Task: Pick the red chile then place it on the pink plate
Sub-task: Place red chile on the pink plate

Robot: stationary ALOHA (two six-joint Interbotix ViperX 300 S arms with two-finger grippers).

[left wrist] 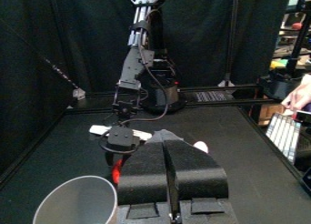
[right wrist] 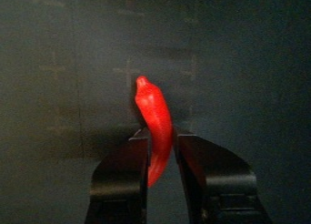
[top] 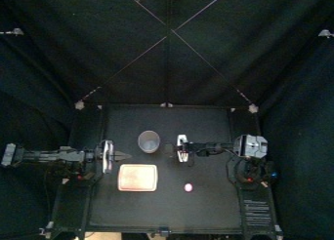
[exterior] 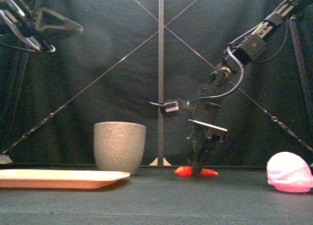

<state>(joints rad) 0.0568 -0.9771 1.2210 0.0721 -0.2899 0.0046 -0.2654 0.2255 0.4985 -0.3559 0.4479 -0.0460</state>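
Flat pink plastic tray (top: 137, 178) lies front-left on the table, with the tall grey speckled cup (exterior: 120, 146) behind it. Left gripper (left wrist: 170, 146) rests at the left, jaws together. Right gripper (right wrist: 162, 153) is pinched narrowly on the slender glossy red toy chile (right wrist: 151, 109), which lies on the table near its middle. The chile is judged light, stiff and slick, so the thicker mid-body is the place to grip.

Front level, right wrist close; both show chile (exterior: 196, 171).

Black jointed right arm (exterior: 251, 41) and left arm (top: 59, 154), looped black cables (exterior: 235, 73), white cross-plate (exterior: 173, 106) above dark jaws
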